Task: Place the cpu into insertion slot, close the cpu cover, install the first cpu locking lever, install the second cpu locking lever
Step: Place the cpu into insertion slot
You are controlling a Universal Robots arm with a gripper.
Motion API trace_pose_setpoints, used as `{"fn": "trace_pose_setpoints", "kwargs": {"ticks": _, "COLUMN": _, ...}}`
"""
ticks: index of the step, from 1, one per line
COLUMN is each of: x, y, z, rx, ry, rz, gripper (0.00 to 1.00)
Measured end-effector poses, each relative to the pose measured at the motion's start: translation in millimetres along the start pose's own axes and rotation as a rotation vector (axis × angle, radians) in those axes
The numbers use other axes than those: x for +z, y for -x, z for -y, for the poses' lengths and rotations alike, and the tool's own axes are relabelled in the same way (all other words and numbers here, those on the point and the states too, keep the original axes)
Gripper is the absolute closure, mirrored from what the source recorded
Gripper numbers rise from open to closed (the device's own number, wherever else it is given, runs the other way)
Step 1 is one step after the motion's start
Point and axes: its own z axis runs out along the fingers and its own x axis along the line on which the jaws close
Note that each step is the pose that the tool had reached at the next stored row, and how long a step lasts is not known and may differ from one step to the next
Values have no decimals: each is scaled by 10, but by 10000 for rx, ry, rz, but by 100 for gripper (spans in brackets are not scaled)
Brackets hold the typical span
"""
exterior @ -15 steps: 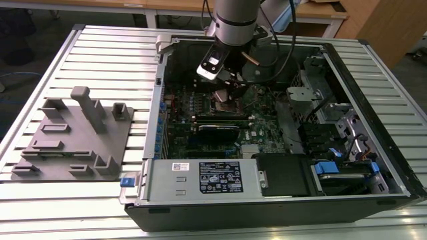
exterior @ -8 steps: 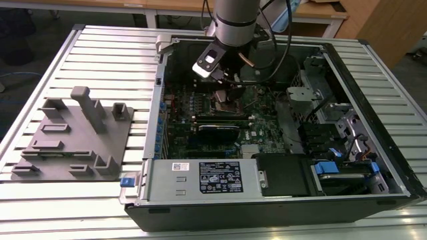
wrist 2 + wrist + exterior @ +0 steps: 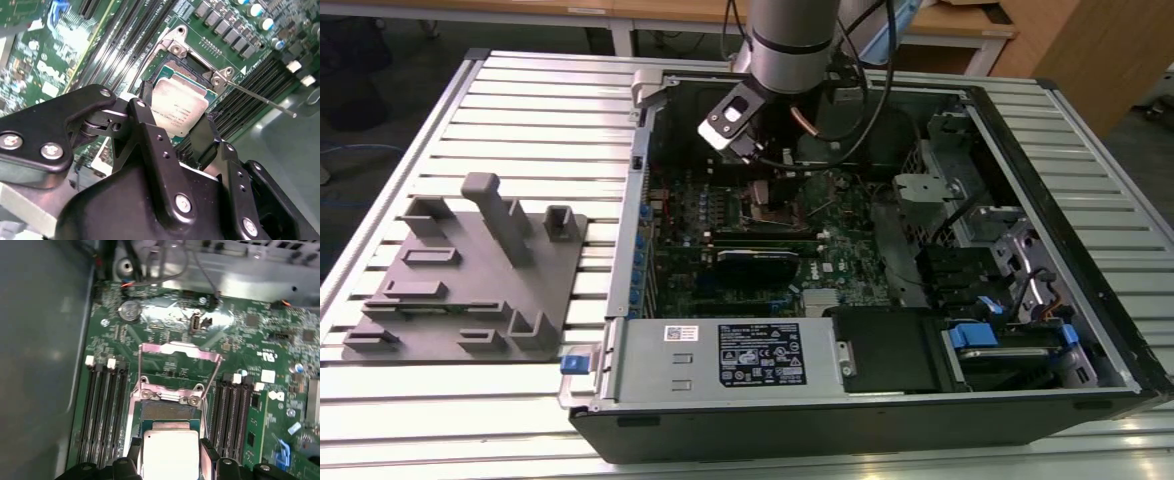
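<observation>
In the exterior view my gripper point(image 3: 778, 172) hangs inside the open computer case point(image 3: 854, 430), low over the green motherboard point(image 3: 854, 255). From this angle I can't make out what sits between the fingertips.

In the second wrist view the fingers point(image 3: 202, 135) are narrowed onto the cpu point(image 3: 180, 105), pinching it by two opposite edges. The insertion slot point(image 3: 191, 62) lies just past the fingertips. One locking lever point(image 3: 260, 99) juts out beyond one finger, clear of the chip.

In the first wrist view the cpu sits between the fingertips, near the slot's gold pin field point(image 3: 167, 412). The cpu cover point(image 3: 180, 351) stands raised beyond the slot. I judge the chip is not yet seated. To do this well I'd hold it level, square its edges to the dark frame, and lower it straight, never dragging it across the pins.
</observation>
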Motion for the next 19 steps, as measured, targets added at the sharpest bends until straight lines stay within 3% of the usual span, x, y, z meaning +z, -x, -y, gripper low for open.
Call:
{"fn": "trace_pose_setpoints", "kwargs": {"ticks": 6, "x": 8, "y": 0, "z": 0, "rx": 1012, "ry": 10, "rz": 40, "gripper": 46}}
{"fn": "trace_pose_setpoints", "kwargs": {"ticks": 12, "x": 15, "y": 0, "z": 1, "rx": 1016, "ry": 27, "rz": 30, "gripper": 46}}
{"fn": "trace_pose_setpoints", "kwargs": {"ticks": 16, "x": 37, "y": 0, "z": 3, "rx": 1012, "ry": 263, "rz": 43, "gripper": 46}}
{"fn": "trace_pose_setpoints", "kwargs": {"ticks": 19, "x": 56, "y": 1, "z": 4, "rx": 1010, "ry": 304, "rz": 46, "gripper": 46}}
